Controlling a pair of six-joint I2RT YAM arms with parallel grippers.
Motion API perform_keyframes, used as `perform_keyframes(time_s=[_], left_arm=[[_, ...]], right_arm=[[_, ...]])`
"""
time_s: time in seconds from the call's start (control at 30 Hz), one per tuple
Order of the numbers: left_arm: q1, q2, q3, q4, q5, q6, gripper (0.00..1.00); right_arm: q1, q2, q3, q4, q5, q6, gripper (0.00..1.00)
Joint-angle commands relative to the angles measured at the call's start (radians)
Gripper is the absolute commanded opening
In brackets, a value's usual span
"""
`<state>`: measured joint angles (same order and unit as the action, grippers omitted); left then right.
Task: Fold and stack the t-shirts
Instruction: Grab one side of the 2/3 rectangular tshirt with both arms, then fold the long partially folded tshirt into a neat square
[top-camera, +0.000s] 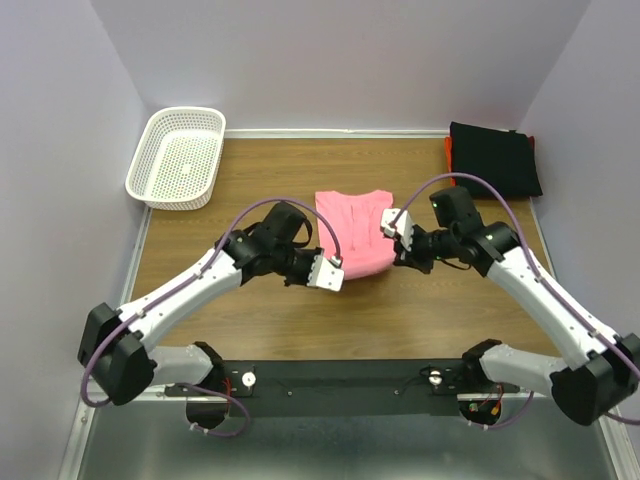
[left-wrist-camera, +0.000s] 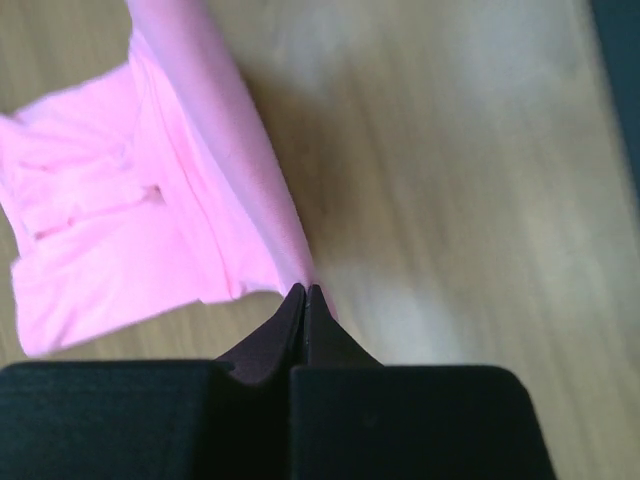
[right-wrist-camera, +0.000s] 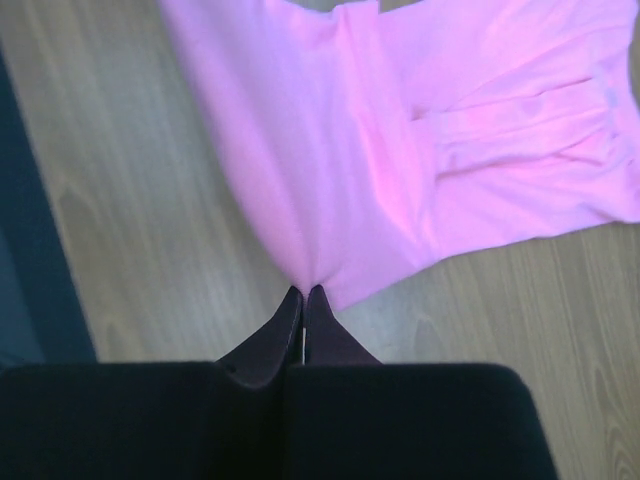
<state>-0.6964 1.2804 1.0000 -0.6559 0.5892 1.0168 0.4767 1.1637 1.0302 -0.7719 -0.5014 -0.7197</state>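
The bright pink t-shirt (top-camera: 355, 232) lies partly folded in the middle of the wooden table (top-camera: 270, 320). My left gripper (top-camera: 340, 266) is at its near left corner, shut on a pinch of pink cloth (left-wrist-camera: 270, 230) that rises to the closed tips (left-wrist-camera: 305, 291). My right gripper (top-camera: 387, 231) is at the shirt's right edge, shut on a gathered fold of the pink t-shirt (right-wrist-camera: 330, 170) at its tips (right-wrist-camera: 304, 291). A folded black t-shirt (top-camera: 495, 158) lies at the far right corner. An orange-red t-shirt (top-camera: 447, 155) shows only as an edge under its left side.
A white lattice basket (top-camera: 178, 155) stands at the far left corner. Purple cables loop above both arms. The black mounting rail (top-camera: 340, 378) with the arm bases runs along the near edge. Pale walls close in the table on three sides.
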Motion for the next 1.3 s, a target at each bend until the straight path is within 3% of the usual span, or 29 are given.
perform_keyframes(time_s=[0.0, 0.2, 0.3, 0.43, 0.73, 1.03, 1.13, 1.27], left_arm=[[-0.049, -0.085, 0.021, -0.09, 0.145, -0.173, 0.0], [0.041, 0.049, 0.224, -0.116, 0.089, -0.137, 0.0], [0.123, 0.253, 0.391, -0.149, 0.096, -0.087, 0.0], [0.187, 0.429, 0.494, -0.143, 0.101, -0.06, 0.0], [0.198, 0.689, 0.528, 0.03, 0.051, -0.153, 0.0], [0.198, 0.631, 0.342, 0.128, 0.079, -0.245, 0.0], [0.196, 0.538, 0.237, 0.118, 0.112, -0.253, 0.0], [0.201, 0.436, 0.213, 0.104, 0.112, -0.268, 0.0]], right_arm=[[-0.001, -0.067, 0.022, -0.19, -0.085, -0.011, 0.01], [-0.018, -0.009, 0.062, -0.181, -0.052, 0.002, 0.0], [-0.114, 0.079, 0.073, -0.156, -0.08, -0.075, 0.01], [-0.199, 0.235, 0.125, -0.109, -0.094, -0.147, 0.0], [-0.216, 0.562, 0.145, 0.045, -0.111, -0.12, 0.0], [-0.216, 0.706, 0.149, 0.183, -0.068, -0.06, 0.01], [-0.216, 0.673, 0.153, 0.177, -0.089, -0.044, 0.01], [-0.214, 0.57, 0.148, 0.157, -0.106, -0.023, 0.0]])
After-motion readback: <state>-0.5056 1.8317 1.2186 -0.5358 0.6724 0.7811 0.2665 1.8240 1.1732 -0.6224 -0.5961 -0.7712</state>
